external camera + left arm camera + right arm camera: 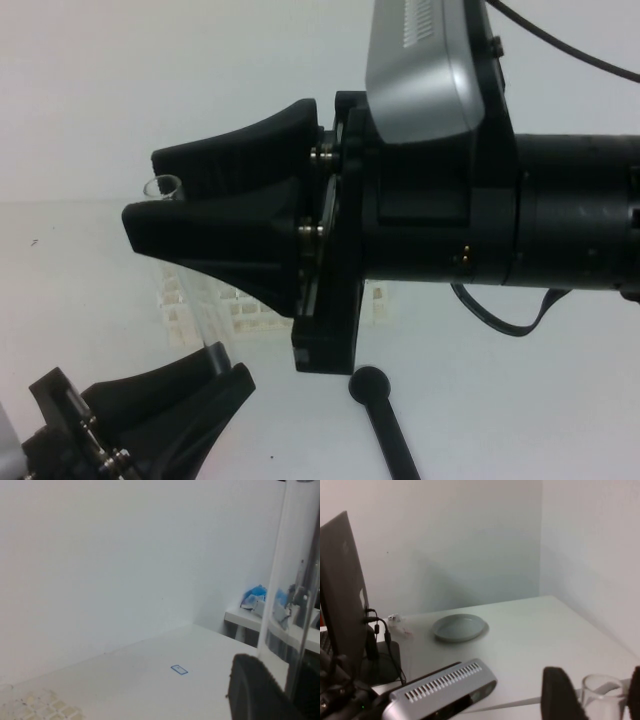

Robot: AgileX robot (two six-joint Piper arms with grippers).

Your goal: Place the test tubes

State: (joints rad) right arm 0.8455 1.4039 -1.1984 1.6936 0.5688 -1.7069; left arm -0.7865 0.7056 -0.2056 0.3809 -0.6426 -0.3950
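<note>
Test tubes counted: one test tube (165,187) can be made out; whether a second is hidden behind the arms cannot be told.
Racks counted: one white grid rack (232,312), lying on the white table (520,400) and largely covered by the right arm.
Grippers counted: two, both raised above the table.
Right gripper (140,190): seen close to the high camera and pointed toward the robot's left; its fingers are drawn in to a narrow gap around the open rim of the tube, which is gripped between them.
Left gripper (225,362): found at the lower left of the high view, aimed up at the right gripper; its fingers are narrowed onto the lower end of the same tube.
Tube position: held in the air, tilted, spanning between the two grippers, above and in front of the rack and not seated in any cell.
Other things: one black post with a round knob (371,384) is stood on the table beneath the right arm; one grey dish (459,627) is seen in the right wrist view.
</note>
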